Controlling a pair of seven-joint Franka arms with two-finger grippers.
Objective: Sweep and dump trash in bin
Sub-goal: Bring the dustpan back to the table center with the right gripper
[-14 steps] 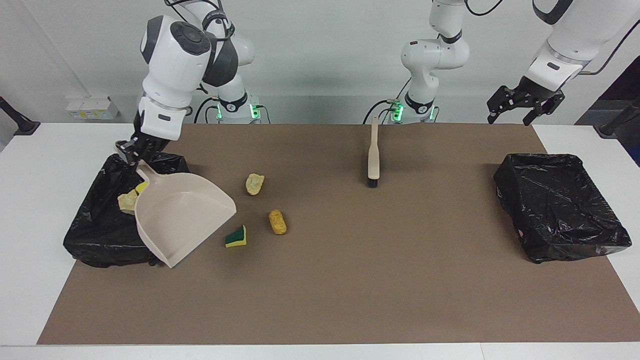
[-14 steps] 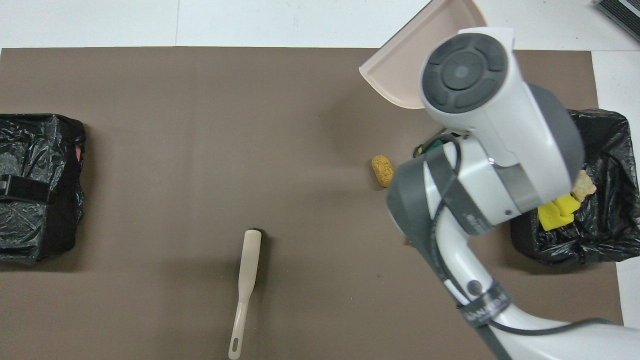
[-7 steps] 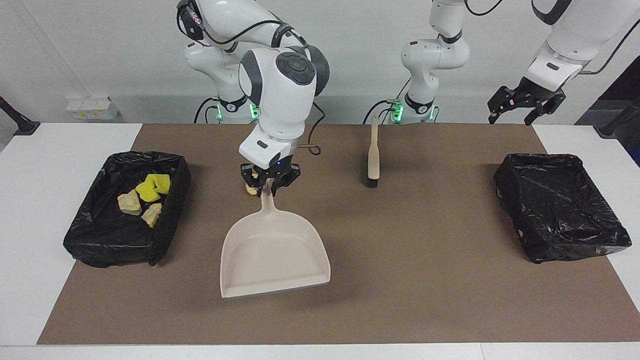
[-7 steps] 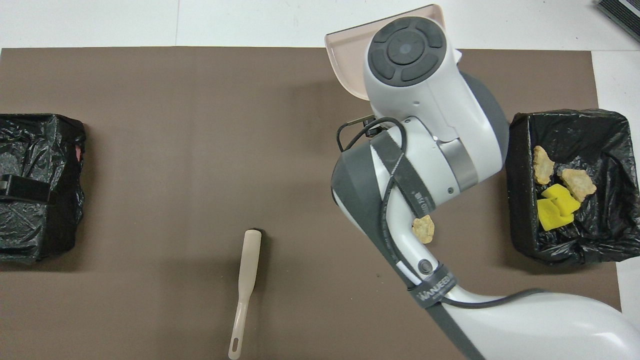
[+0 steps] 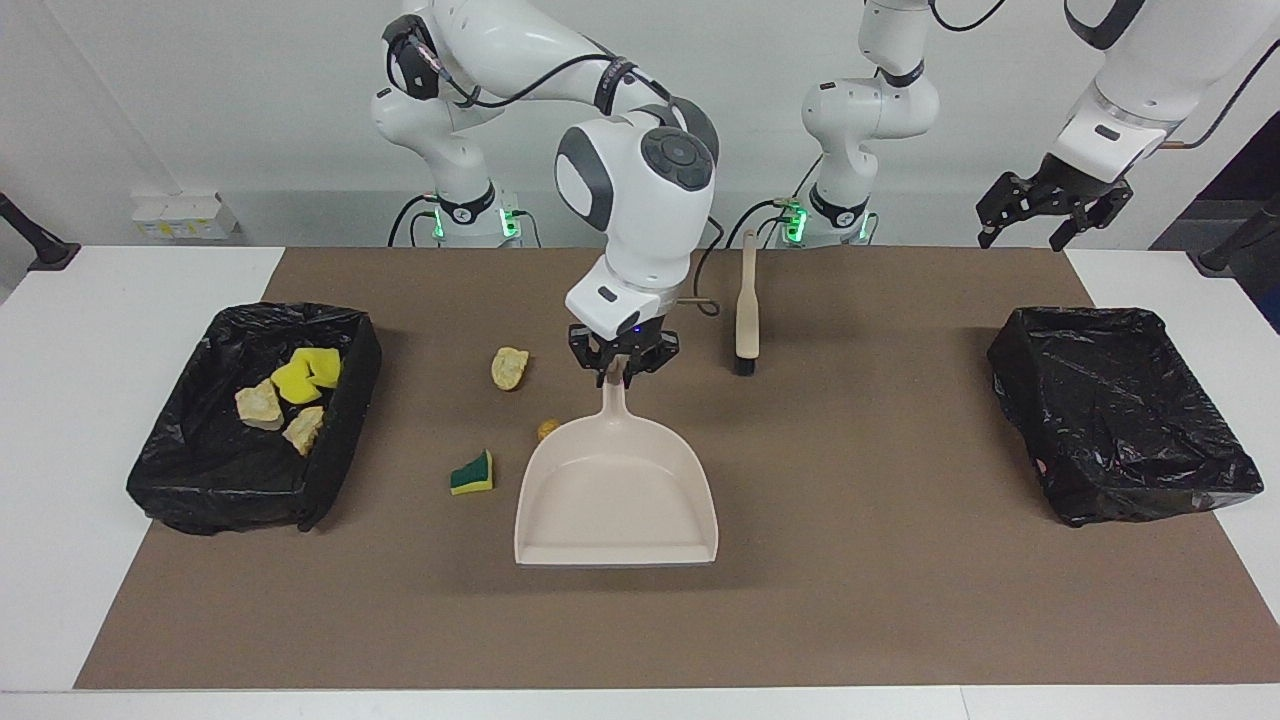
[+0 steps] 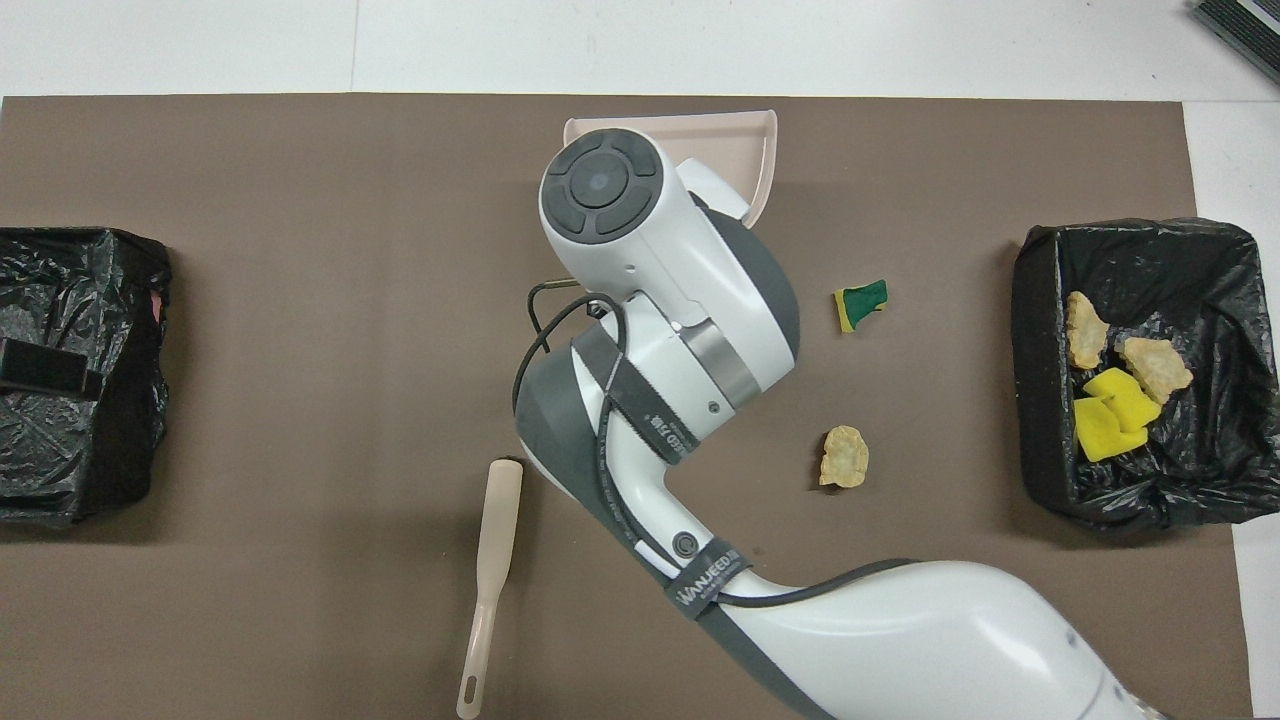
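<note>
A brown mat (image 5: 850,600) covers the white table (image 5: 60,450). Yellow and tan trash (image 5: 285,395) lies in a black-lined bin (image 5: 200,480) near the mat's edge. The right gripper (image 5: 622,370) is closed on the dustpan (image 5: 615,490) handle; the left gripper (image 5: 1050,215) waits, fingers spread wide.

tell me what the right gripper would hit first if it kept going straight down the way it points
The right gripper, shut on the dustpan handle, points down, so probably only the brown mat beneath the handle. Its height above the mat is hard to judge.

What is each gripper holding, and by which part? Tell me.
The right gripper holds the beige dustpan by the end of its handle. The left gripper, waiting open, holds nothing.
</note>
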